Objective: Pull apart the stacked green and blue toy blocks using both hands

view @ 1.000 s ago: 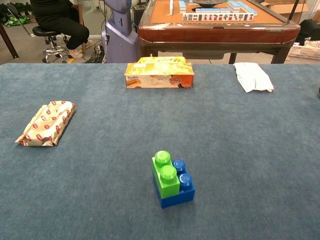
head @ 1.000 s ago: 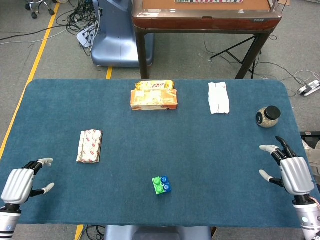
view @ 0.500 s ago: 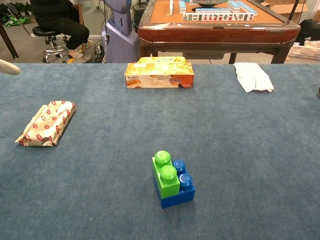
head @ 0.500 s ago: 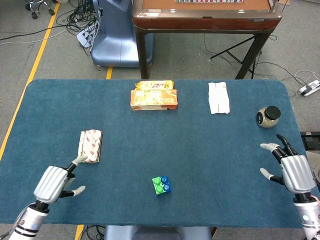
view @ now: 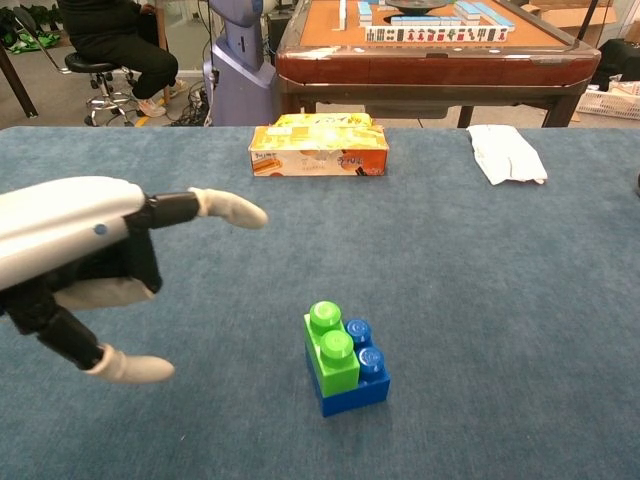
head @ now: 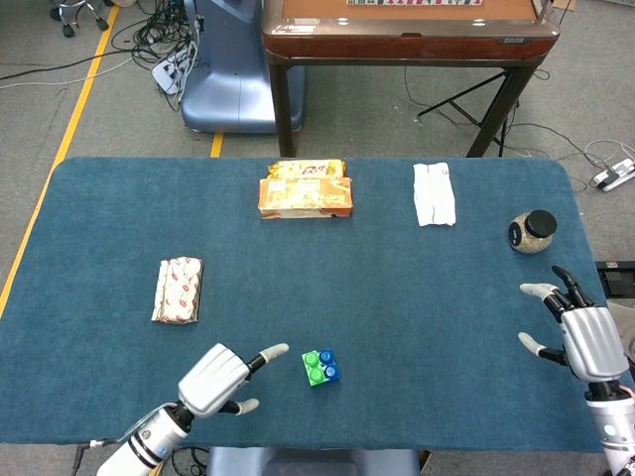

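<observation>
Blocks: green block [view: 332,348] sitting stacked on blue block [view: 361,379], just right of left hand [head: 213,377].
Left hand: hovering spread, empty.
Right hand [head: 585,339]: spread, empty, well apart.

We can read nothing: the print on the yellow box [view: 319,147] and the red marks on the wrapped packet [head: 179,290] are too blurred.

Snack box [head: 305,189], cloth [head: 434,194], jar [head: 533,231]
</observation>
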Available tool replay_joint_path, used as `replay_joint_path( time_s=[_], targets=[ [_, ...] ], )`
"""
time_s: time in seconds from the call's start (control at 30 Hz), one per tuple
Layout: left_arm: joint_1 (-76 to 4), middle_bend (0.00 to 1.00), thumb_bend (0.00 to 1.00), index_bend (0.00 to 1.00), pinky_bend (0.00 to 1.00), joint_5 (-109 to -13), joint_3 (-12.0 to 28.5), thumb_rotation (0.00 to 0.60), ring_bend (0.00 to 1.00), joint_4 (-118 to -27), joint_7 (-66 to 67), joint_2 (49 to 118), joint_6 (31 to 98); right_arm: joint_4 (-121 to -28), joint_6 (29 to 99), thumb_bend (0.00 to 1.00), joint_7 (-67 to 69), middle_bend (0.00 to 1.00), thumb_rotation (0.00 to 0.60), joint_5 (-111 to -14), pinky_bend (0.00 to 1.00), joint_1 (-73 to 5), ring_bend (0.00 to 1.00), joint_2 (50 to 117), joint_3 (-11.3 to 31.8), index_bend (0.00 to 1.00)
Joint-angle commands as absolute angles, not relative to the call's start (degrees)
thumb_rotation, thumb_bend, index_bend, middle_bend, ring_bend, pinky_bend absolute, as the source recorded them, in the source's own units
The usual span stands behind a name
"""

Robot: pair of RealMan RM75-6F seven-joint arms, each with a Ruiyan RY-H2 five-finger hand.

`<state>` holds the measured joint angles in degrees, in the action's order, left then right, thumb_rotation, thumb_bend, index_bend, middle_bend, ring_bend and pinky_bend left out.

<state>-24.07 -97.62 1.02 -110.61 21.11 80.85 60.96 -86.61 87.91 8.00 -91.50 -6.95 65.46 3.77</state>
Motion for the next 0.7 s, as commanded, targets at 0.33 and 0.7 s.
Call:
replay_joint_path(
  time_s=[0.33, 0.7],
  targets=[
    [-30.29, 1.00, 0.00, 0.15, 1.00, -87.68, 5.05, 0.600, 0.93, -109.17, 31.15, 93.35, 54.44, -83.37, 87.38, 0.09, 10.65, 0.35, 0.600, -90.85, 0.44, -6.81, 0.33, 66.80, 3.44, 0.31],
    [-34.48, 1.00, 0.00, 0.15, 1.00, -78.63, 7.56, 0.600, 0.93, -105.21, 38.16, 98.35, 52.77, -82.59, 86.98, 0.09, 11.37, 0.35, 0.600, -90.76, 0.44, -6.98, 0.33, 67.14, 3.35, 0.31]
  ],
)
